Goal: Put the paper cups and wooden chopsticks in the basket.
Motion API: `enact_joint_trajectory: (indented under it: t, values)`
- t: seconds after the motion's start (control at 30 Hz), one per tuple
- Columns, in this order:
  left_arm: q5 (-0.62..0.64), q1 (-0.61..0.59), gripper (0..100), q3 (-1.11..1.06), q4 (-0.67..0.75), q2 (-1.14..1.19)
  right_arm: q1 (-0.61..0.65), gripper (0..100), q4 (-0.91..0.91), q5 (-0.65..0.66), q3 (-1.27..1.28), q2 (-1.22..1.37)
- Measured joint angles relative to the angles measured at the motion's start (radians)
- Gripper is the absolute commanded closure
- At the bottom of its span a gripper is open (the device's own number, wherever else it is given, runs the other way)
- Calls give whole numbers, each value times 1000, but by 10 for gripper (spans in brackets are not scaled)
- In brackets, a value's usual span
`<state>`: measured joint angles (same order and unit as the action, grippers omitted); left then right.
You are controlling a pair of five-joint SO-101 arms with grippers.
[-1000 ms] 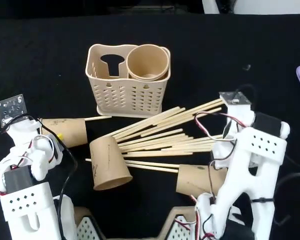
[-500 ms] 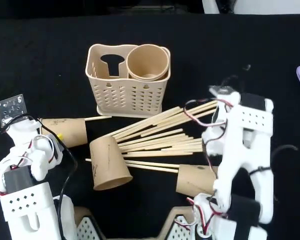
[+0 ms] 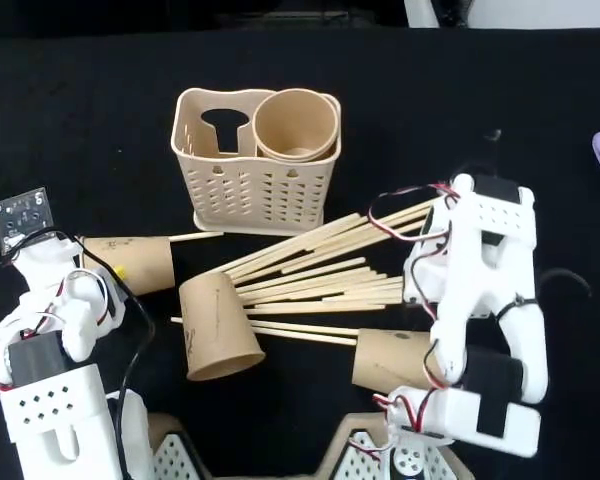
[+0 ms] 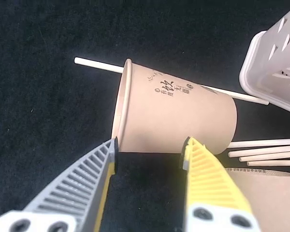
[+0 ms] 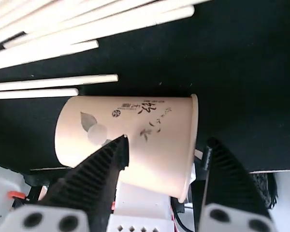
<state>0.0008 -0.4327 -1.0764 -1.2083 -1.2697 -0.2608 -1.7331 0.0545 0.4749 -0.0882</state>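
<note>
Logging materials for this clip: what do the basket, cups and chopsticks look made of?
Basket: likely moulded plastic, cream, with punched slots in its walls. Paper cups: matte tan paper, rolled rims, printed sides. Chopsticks: pale, unfinished-looking wood or bamboo.

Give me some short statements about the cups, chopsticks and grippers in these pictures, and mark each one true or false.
1. A paper cup already stands in the basket. True.
2. All the chopsticks are in the basket. False: they lie spread on the table.
3. Three cups lie on their sides on the table: left cup, middle cup, right cup. True.
4. The left gripper is shut on a cup. False: it is open, close to the left cup.
5. The right gripper is open. True.
</note>
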Motion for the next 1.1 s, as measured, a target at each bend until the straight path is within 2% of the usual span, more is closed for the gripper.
enact_joint_trajectory:
  t: [0.2,0.53,0.83,1.1]
  values:
    - [0,0,766,0,2,0,0,985,0,0,9,5]
    - [0,0,767,0,2,0,0,988,0,11,-9,5]
    - [0,0,767,0,2,0,-170,988,0,-8,-235,5]
    - [3,0,767,0,2,0,-219,988,0,-8,-377,-5]
